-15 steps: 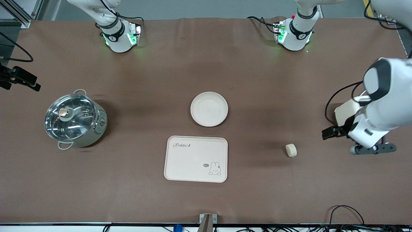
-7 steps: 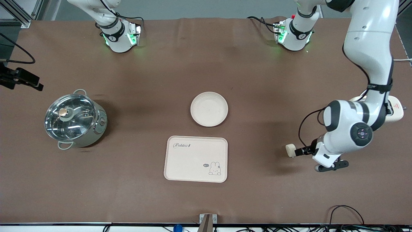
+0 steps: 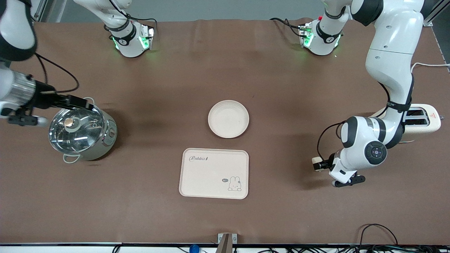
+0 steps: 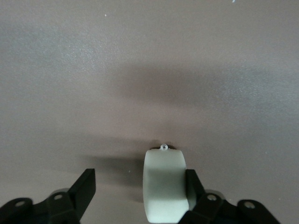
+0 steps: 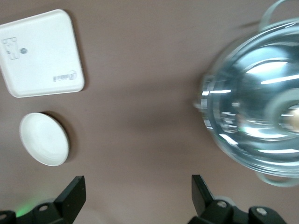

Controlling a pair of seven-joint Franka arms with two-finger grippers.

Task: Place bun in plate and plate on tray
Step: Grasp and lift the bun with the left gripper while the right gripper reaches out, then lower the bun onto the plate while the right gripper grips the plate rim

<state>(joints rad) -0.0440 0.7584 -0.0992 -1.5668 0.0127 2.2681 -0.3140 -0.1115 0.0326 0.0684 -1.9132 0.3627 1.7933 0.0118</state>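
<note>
The bun [image 4: 163, 184] stands on edge on the surface at about 3 o'clock from the tray [image 3: 213, 173], well apart from it. The left hand [image 4: 140, 186] is down around it, open, one finger touching its flat face (the other stands clear). It looks light, soft and prone to roll; squeeze gently across the flat faces. The right hand [image 5: 135, 196] hangs open over the pot [image 3: 81, 131].

A lidded steel pot [image 3: 81, 130] stands on the brown tabletop [image 3: 168, 80] toward the right arm's end; a cream toaster [image 3: 422, 120] sits toward the left arm's end.
</note>
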